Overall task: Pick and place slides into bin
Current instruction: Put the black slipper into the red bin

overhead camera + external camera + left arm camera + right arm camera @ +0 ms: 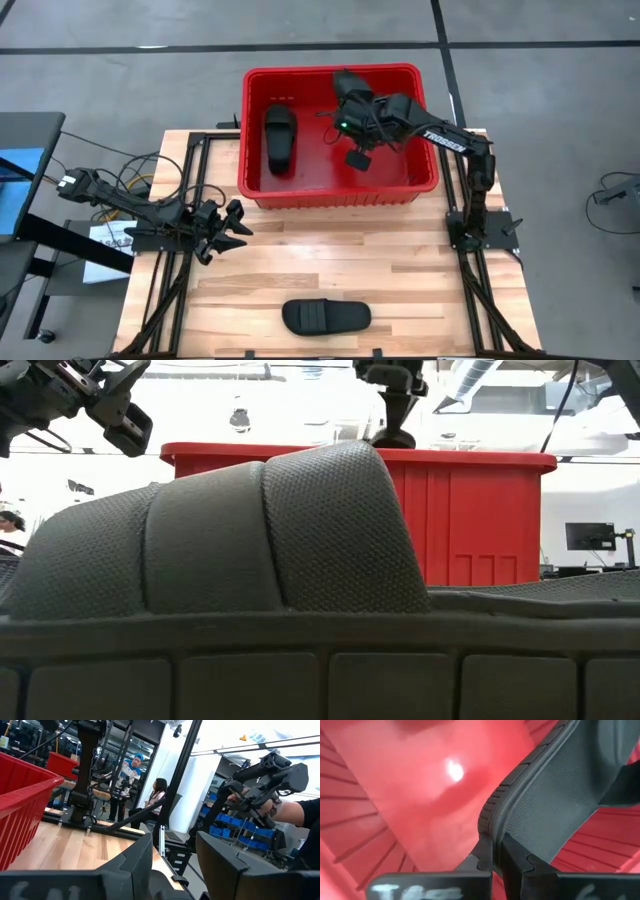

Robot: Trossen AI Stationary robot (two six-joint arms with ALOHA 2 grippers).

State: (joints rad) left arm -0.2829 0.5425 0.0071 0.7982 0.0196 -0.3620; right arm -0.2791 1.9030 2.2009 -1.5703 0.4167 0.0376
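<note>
My right gripper point(497, 857) clamps a slide point(555, 800) by its edge above the red bin point(420, 185). Thin grip: it may slip or snag on release. My left gripper point(225, 228) waits open.

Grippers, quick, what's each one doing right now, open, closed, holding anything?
Left gripper: open, holding nothing, over the table in front of the bin.
Right gripper: closed on a slide, over the bin.

Right arm — stretched toward 11 o'clock from its base, right gripper point(497, 857) pinched on a slide point(555, 805). Left arm — raised at 9 o'clock, left gripper point(232, 228) with fingers spread, idle.
</note>
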